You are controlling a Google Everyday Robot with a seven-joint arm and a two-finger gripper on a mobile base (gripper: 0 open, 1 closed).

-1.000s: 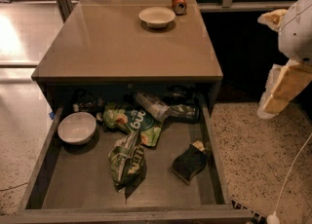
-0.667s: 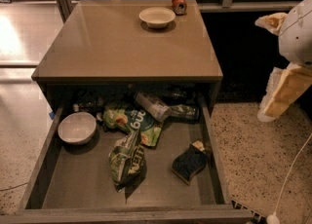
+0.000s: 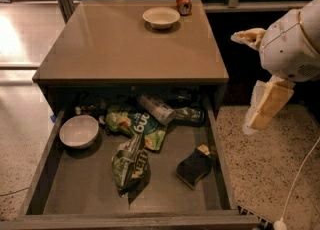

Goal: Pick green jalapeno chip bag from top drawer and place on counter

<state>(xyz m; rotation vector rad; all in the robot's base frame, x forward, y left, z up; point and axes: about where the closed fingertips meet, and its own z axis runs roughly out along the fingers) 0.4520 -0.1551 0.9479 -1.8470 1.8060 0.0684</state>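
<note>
The top drawer [image 3: 45,174] is pulled open below the counter [image 3: 115,49]. The green jalapeno chip bag [image 3: 131,164], dark green with white lettering, lies crumpled on the drawer floor near the middle front. My gripper [image 3: 257,71] hangs in the air to the right of the cabinet, well above the counter top's height and well away from the bag. Its cream fingers [image 3: 266,105] stand apart with nothing between them.
In the drawer are a lime-green bag [image 3: 132,123], a white bowl [image 3: 79,131] at left, a silver can [image 3: 157,109] on its side, a dark bottle [image 3: 189,115] and a black sponge [image 3: 194,166]. On the counter stand a white bowl [image 3: 161,17] and a red can [image 3: 183,2].
My gripper and arm have shifted left, closer to the cabinet's right side, and slightly lower. Nothing in the drawer or on the counter has moved.
</note>
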